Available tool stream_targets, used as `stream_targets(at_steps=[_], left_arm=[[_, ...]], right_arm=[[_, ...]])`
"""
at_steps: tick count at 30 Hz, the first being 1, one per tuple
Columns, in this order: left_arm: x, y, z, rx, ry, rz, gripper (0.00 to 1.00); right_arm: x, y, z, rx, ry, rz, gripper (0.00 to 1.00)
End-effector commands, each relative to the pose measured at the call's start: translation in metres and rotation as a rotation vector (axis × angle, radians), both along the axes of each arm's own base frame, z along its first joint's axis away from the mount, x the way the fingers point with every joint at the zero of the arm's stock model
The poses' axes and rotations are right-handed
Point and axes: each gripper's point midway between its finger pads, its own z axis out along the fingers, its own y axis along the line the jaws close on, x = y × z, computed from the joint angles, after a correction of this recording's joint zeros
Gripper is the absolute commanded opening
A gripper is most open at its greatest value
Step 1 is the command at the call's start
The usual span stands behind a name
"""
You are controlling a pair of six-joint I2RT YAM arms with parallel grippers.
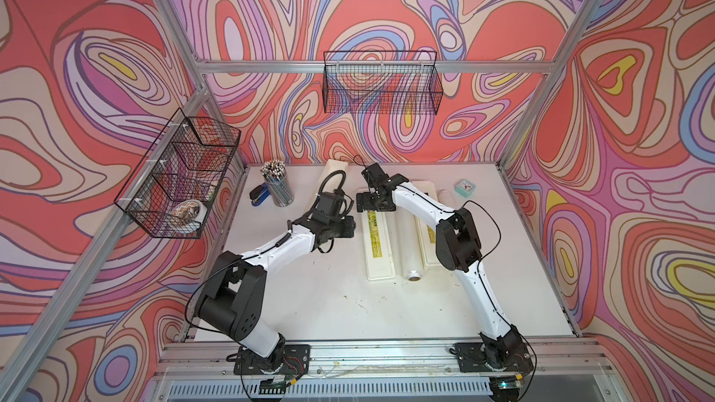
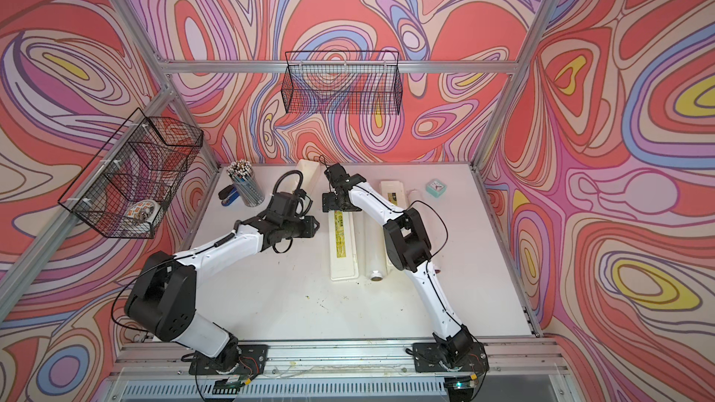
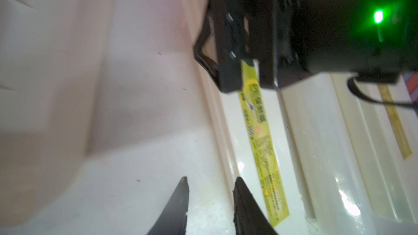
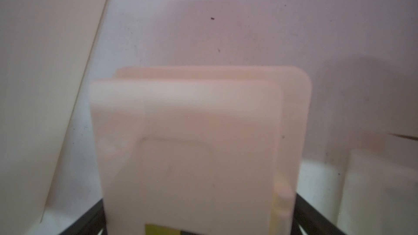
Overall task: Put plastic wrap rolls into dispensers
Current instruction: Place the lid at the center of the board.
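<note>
Two cream dispensers with yellow label strips lie side by side in both top views. One is mid-table (image 1: 377, 245) and the other (image 1: 425, 222) lies partly under my right arm. A translucent plastic wrap roll (image 1: 410, 253) rests on the table between them, also visible in the left wrist view (image 3: 316, 136). My right gripper (image 1: 374, 206) stands wide open over the far end of the middle dispenser (image 4: 185, 132), a jaw on each side. My left gripper (image 3: 211, 184) is partly open and empty, a little way above the table beside that dispenser's long edge (image 3: 260, 136).
A long cream box (image 1: 332, 175) lies at the back by my left wrist. A pencil cup (image 1: 277, 185) and a blue stapler (image 1: 258, 195) stand back left, and a small teal clock (image 1: 465, 187) back right. Wire baskets hang on the left (image 1: 178, 175) and back (image 1: 381, 83) walls.
</note>
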Motion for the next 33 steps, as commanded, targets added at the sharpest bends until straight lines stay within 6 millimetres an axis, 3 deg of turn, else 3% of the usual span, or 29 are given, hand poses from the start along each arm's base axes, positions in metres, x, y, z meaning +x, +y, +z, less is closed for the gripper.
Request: stream_targets(at_steps=[1, 4, 8, 15, 20, 24, 27, 29, 33], left_arm=[[-0.006, -0.039, -0.019, -0.131, 0.068, -0.009, 0.35], [-0.009, -0.045, -0.047, -0.12, 0.133, 0.0, 0.36], [-0.024, -0.022, -0.092, -0.002, 0.263, 0.087, 0.35], [-0.047, -0.008, -0.117, 0.078, 0.344, 0.101, 0.36], [-0.067, 0.002, -0.15, 0.159, 0.468, 0.099, 0.36], [-0.079, 0.008, -0.164, 0.19, 0.523, 0.103, 0.36], [-0.069, 0.003, -0.148, 0.144, 0.449, 0.101, 0.36], [-0.052, -0.004, -0.117, 0.097, 0.333, 0.088, 0.39], [-0.015, -0.021, -0.033, 0.074, 0.113, -0.002, 0.46]], right_arm=[[-0.003, 0.004, -0.007, 0.029, 0.036, -0.045, 0.98], [-0.003, 0.006, -0.004, 0.046, 0.036, -0.049, 0.98], [0.0, 0.006, 0.015, 0.061, 0.008, -0.037, 0.98], [0.007, 0.0, 0.041, 0.038, -0.029, -0.031, 0.98], [0.029, -0.004, 0.075, 0.086, -0.133, -0.035, 0.98], [0.036, -0.005, 0.066, 0.089, -0.114, -0.023, 0.98], [0.036, -0.014, 0.07, 0.043, -0.128, -0.034, 0.98], [0.032, -0.03, 0.074, -0.006, -0.137, -0.08, 0.98], [0.017, -0.053, 0.078, -0.072, -0.131, -0.122, 0.98]])
